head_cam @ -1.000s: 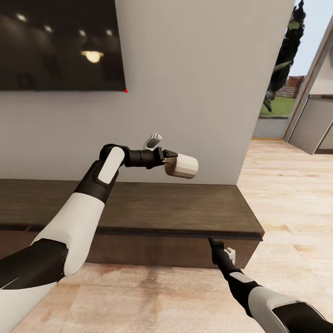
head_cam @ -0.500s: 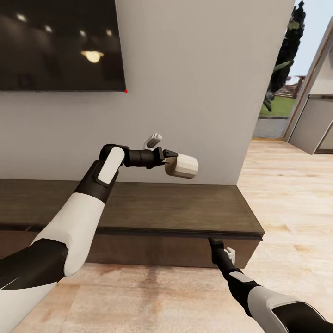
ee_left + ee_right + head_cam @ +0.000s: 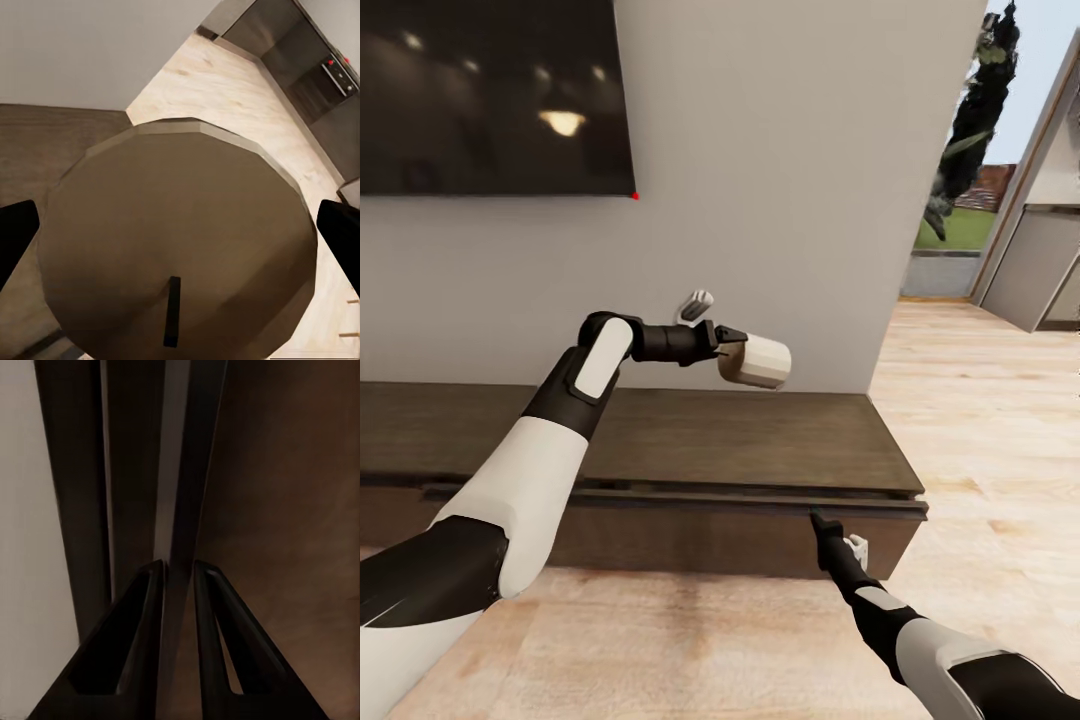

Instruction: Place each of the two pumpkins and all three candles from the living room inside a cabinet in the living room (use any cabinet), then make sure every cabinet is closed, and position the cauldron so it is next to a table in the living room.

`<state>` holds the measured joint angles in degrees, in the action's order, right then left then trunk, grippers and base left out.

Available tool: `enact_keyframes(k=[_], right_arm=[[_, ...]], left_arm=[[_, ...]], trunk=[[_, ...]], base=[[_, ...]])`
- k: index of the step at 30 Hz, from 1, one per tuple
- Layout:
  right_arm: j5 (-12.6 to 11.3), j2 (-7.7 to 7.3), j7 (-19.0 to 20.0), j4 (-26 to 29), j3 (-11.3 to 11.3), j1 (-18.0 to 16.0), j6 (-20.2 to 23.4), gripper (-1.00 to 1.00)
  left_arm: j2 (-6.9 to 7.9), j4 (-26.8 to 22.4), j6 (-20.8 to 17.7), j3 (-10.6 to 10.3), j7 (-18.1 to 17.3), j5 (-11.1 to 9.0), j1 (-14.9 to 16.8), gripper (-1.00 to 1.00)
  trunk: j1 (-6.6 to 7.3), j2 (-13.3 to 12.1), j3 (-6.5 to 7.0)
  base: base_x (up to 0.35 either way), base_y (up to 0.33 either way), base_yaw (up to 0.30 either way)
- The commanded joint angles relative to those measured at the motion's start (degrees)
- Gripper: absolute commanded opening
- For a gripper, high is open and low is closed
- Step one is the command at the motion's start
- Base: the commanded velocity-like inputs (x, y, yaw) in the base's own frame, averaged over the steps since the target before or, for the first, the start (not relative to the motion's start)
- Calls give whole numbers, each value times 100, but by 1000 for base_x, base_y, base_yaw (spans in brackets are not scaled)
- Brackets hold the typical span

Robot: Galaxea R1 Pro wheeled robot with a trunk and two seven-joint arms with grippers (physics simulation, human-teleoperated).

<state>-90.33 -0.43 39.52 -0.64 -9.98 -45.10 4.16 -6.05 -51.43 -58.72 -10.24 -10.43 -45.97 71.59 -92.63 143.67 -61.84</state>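
While pinched on the top edge of the drawer front, right gripper [image 3: 822, 522] drew the cabinet [image 3: 660, 450] drawer out a crack since a moment before, barely started. Left gripper [image 3: 732, 345] clamped on a candle [image 3: 756, 361], held above the cabinet top, awaiting a wider opening.

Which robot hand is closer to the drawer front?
Right. The right gripper is at the top edge of the drawer front; the left gripper holds a candle above the cabinet top.
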Motion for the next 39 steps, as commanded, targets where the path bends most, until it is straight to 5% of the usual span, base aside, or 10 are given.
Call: enact_keyframes(k=[1, 17, 39], right_arm=[[-31, 0, 89, 11, -157, -7, 59, -100], [213, 6, -151, 11, -154, -7, 27, -100], [235, 34, -155, 11, -162, -7, 15, -100]], left_arm=[[-3, 2, -13, -7, -57, 44, 4, -100], [-10, 2, -5, -92, -52, 42, 2, -100], [-10, 2, -13, -93, -24, 42, 3, -100]], trunk=[[5, 4, -4], [5, 4, -4], [5, 4, -4]], base=[[-238, 0, 0], [-150, 0, 0], [-145, 0, 0]])
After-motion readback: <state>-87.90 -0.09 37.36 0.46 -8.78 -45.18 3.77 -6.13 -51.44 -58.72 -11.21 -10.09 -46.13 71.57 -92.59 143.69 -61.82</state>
